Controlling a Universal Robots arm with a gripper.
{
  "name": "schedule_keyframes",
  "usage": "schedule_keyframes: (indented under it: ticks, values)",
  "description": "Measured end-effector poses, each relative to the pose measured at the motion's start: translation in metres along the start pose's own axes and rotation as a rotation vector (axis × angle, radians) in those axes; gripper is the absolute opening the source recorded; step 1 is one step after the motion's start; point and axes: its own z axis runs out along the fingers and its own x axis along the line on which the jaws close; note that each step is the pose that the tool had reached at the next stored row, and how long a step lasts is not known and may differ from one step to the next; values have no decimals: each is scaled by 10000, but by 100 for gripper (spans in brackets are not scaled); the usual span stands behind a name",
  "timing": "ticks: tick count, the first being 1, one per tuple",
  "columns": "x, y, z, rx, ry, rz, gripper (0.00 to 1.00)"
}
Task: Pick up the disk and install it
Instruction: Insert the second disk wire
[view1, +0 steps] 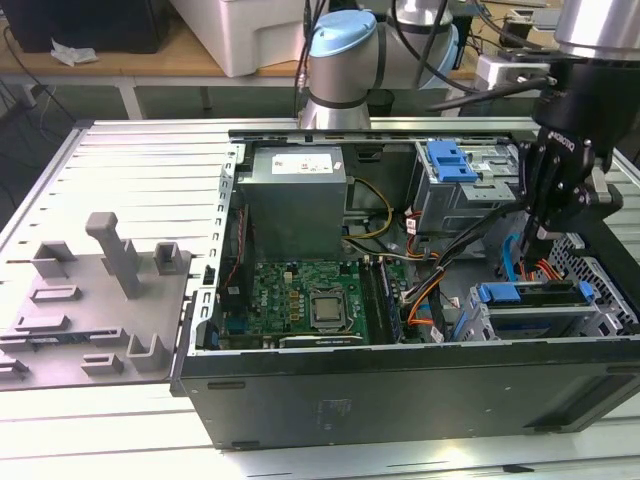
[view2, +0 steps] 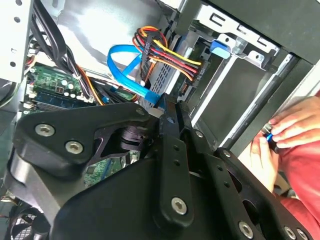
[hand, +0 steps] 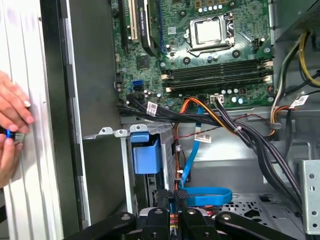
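The disk (view1: 530, 320), silver in its blue carrier, sits in the lower drive cage at the front right corner of the open computer case. Its blue carrier end (hand: 147, 155) shows in the first wrist view, and red, yellow and black wires plug into its back (view2: 172, 75) in the second wrist view. My gripper (view1: 541, 240) hangs just above and behind the cage. Its fingers (hand: 175, 197) are nearly shut with a blue flat cable between them. The tips (view2: 169, 111) hold the cable (view2: 125, 62) next to the disk.
A blue latch piece (view1: 450, 160) tops the upper metal cage. The motherboard (view1: 300, 295) and power supply (view1: 295, 195) fill the case's left half. Cable bundles (hand: 240, 135) cross beside the gripper. A person's hands (view2: 282, 137) hold a small blue item outside the case wall. Grey fixtures (view1: 110, 260) stand left.
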Motion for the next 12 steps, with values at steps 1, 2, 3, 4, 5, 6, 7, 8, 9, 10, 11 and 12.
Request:
schedule_keyframes:
  ticks: [1,2,3,4,5,6,7,8,9,10,11,12]
  values:
    - [17,-4,-1,-8,-74,0,16]
    - [57,-13,-2,-25,-247,3,16]
    - [79,-19,-2,-35,-343,3,16]
    - [98,-23,-2,-43,-421,3,16]
    - [132,-32,-2,-57,-561,5,16]
    - [155,-38,0,-67,-652,6,16]
    - [174,-43,1,-74,-726,6,16]
    - [194,-49,3,-82,-808,7,16]
    - [210,-53,5,-89,-869,8,16]
    - [236,-60,8,-99,-967,8,16]
    - [253,-64,11,-106,-1031,9,16]
    - [281,-71,16,-114,-1114,10,16]
